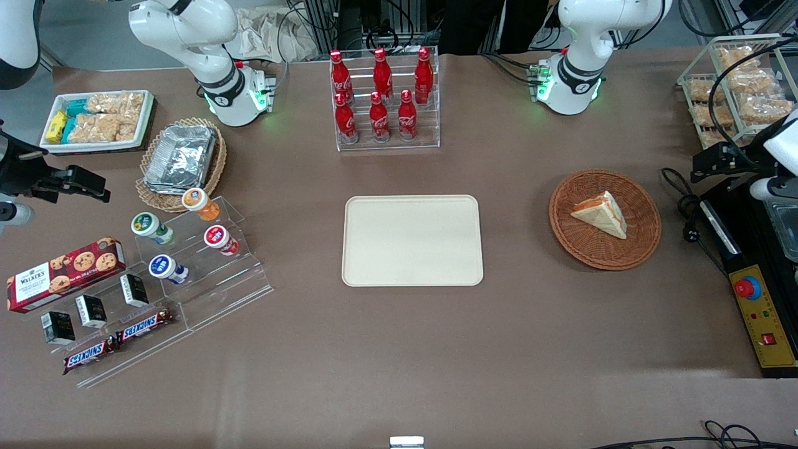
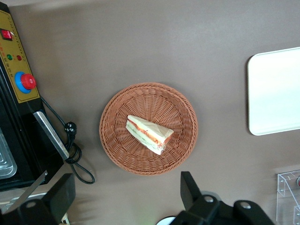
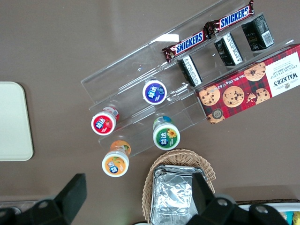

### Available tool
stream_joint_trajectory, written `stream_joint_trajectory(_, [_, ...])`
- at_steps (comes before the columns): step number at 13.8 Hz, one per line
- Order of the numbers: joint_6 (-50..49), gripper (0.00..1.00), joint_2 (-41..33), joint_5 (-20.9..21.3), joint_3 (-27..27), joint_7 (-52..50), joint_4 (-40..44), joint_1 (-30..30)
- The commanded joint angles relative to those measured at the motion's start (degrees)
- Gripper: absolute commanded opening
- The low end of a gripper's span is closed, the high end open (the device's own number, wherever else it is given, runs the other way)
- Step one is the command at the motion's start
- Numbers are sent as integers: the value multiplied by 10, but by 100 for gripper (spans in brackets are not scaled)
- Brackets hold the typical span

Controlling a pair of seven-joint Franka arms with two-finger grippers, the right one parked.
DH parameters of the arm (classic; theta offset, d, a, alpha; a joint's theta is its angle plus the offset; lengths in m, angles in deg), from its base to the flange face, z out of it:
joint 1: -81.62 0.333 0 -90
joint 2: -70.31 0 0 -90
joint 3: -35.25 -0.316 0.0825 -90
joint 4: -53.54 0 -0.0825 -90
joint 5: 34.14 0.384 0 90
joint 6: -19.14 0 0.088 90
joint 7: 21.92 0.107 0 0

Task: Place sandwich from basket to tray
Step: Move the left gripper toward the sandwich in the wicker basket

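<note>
Claw high above round reddish-brown wicker basket, fingers wide apart, empty. Drop straight, pinch triangular wrapped sandwich across flat bread faces.

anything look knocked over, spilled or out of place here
Nothing stands out. The sandwich lies intact in the basket, the tray sits bare and square on the table, and the end effector, open, hovers above the basket.

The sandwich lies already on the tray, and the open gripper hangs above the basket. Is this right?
Not quite. The sandwich lies in the basket, not on the tray, which is bare, as the front view shows. The rest holds: the open gripper hangs above the basket.
</note>
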Motion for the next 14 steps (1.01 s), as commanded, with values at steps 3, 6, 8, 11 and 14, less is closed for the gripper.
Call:
stream_joint_trajectory(3, [-14,100,7,2,0,0,17,-3])
stream_joint_trajectory(6, [-14,100,7,2,0,0,17,-3])
stream_joint_trajectory(8, [-19,100,6,1,0,-5,15,-3])
stream_joint_trajectory(11, [-36,100,2,1,-1,-10,3,-3])
stream_joint_trajectory(14, [-26,100,-28,-2,-2,-34,-56,-2])
